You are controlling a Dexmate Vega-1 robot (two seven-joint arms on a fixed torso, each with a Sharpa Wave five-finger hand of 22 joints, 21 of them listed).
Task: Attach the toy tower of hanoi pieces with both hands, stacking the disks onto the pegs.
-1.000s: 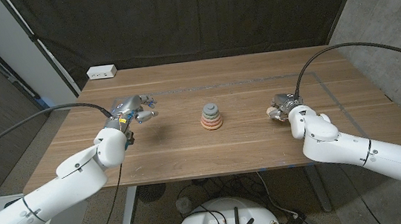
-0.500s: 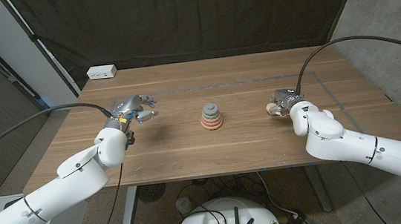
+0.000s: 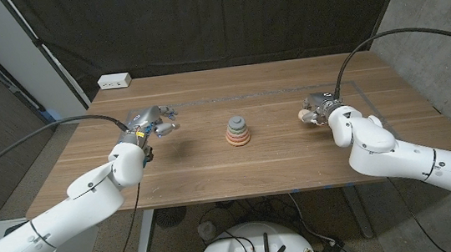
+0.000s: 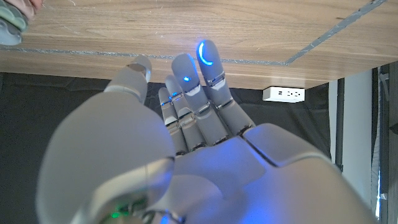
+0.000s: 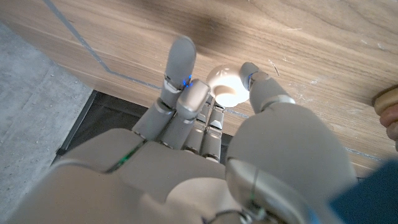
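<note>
- Black curtains hang behind the wooden counter (image 3: 214, 173), where the tower (image 3: 238, 131) stands mid-counter with several disks on its peg.
- Right robot hand (image 3: 318, 112) holds a pale rounded piece pinched between thumb and fingers, well right of the tower.
- Left robot hand (image 3: 148, 122) hovers to the tower's left, fingers apart, holding nothing.
- Step in hand, as I judge: carrying the piece to the peg; next calls for centring it above the peg before lowering.

White, rounded arm shells; grey jointed hands, left hand (image 3: 148, 122) and right hand (image 3: 317, 110); blue-lit fingertips (image 4: 206, 53); black cables (image 3: 34, 138).
</note>
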